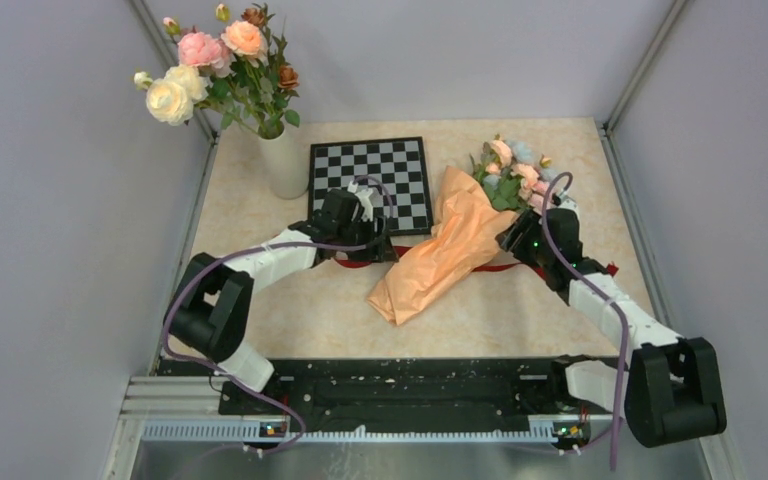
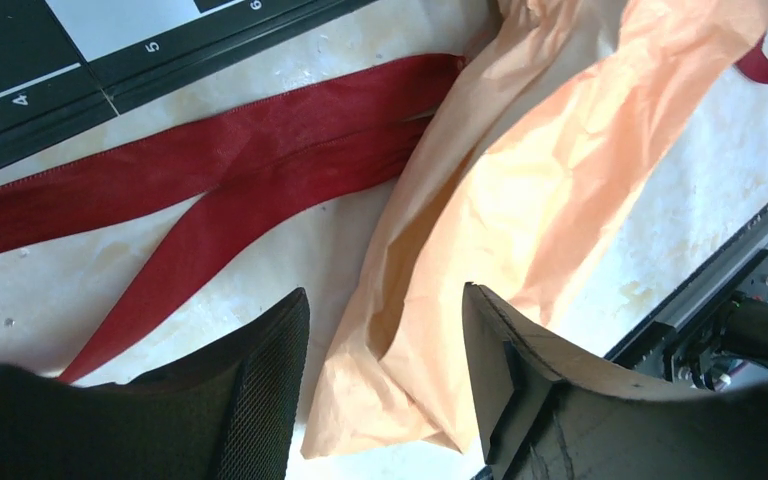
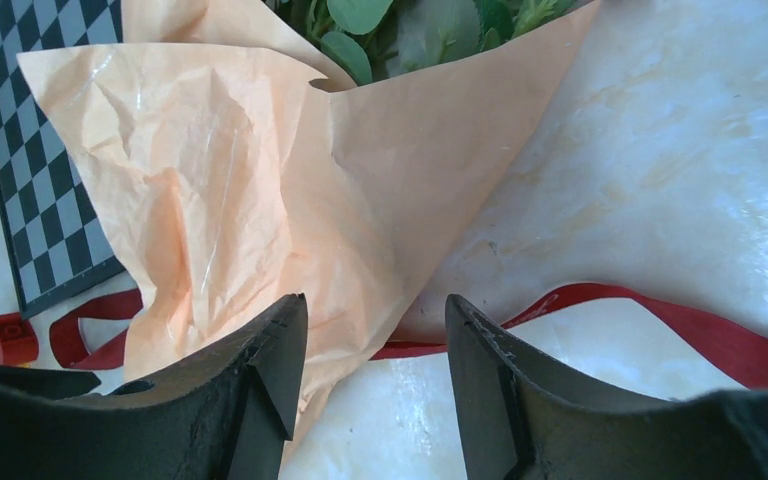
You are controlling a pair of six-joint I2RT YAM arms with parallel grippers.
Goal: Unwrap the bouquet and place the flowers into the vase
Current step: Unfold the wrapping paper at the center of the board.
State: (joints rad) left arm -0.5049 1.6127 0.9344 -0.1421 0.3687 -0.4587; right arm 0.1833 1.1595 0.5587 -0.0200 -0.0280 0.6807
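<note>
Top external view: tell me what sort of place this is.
Probably a robot test cell: grey panel walls on aluminium posts, two arms bolted to a rail at the edge of the table, a chessboard as prop.

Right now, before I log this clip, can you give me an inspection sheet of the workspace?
Surface: beige marbled table, small specks near the ribbon.
Job's things: paper-wrapped bouquet lying across the middle; flowers inside the wrapper; red ribbon loose and flat beneath it; white vase upright at back left, holding roses.
Clutter: chessboard beside the vase.
Grippers: left gripper and right gripper open, over the paper.
Cables: purple cables along both arms, no snag seen.
Surroundings: grey walls, metal frame posts.
</note>
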